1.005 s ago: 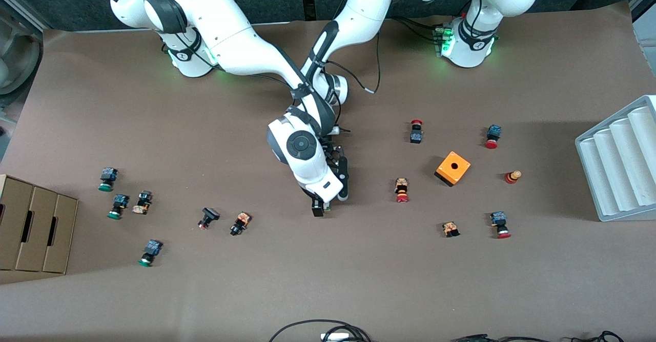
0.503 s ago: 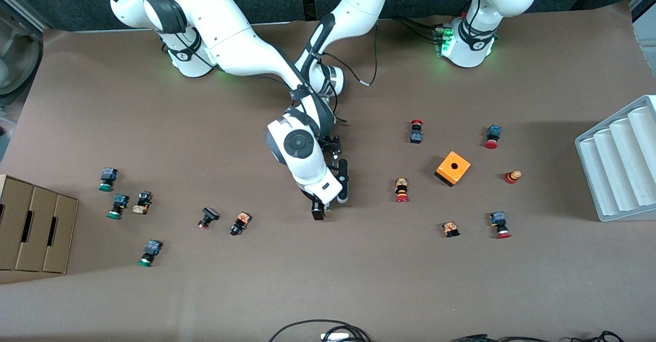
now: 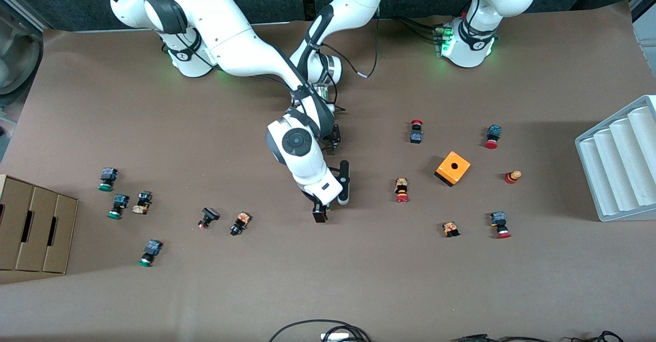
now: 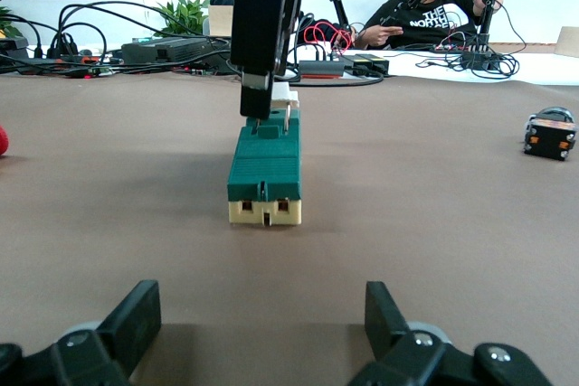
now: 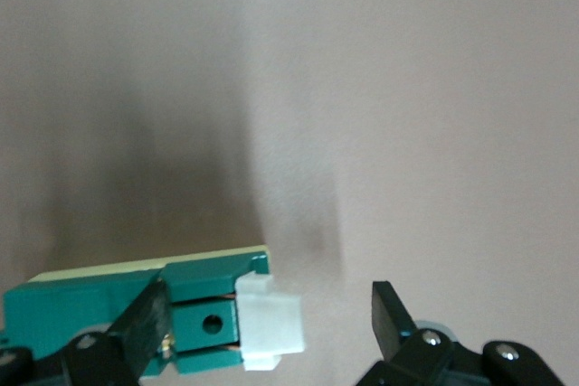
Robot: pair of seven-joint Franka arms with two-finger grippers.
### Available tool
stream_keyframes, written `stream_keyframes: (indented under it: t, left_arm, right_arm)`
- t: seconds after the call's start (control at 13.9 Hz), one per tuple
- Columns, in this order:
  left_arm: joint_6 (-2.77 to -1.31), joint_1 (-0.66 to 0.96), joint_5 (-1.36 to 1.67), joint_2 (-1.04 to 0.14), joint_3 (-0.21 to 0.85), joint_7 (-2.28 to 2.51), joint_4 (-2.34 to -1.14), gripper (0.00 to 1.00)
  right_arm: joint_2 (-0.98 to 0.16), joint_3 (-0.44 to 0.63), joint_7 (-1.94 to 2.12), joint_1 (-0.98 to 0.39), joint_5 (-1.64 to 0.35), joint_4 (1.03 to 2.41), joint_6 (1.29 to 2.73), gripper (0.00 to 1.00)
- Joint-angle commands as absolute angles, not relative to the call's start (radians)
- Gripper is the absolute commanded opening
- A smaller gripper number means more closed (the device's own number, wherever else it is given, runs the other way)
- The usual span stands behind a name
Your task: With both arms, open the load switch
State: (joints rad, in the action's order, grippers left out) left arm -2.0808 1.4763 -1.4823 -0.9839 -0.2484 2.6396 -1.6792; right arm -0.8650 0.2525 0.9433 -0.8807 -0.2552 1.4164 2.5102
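In the front view the right arm's wrist covers the load switch [image 3: 328, 207] almost wholly, and the left gripper [image 3: 334, 138] is half hidden beneath that arm. The right wrist view cuts the switch [image 5: 136, 314] off at the picture's edge. The cardboard box [image 3: 31, 229] and grey tray [image 3: 622, 162] run off frame.
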Motion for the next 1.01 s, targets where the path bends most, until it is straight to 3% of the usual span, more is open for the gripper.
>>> stream_keyframes:
  t: [0.0,0.93]
  left_arm:
    - [-2.062,1.488,-1.445,-0.957,-0.218,2.617,-1.713,1.00]
    - [-1.939,1.485,-1.275,-0.873,-0.086,2.383,-1.769,1.00]
  right_arm:
    - [-0.867,0.261,0.951,-0.890,-0.293,1.422,2.575,1.00]
    - [-0.842,0.261,0.954,-0.890,-0.434,1.422,2.585,1.00]
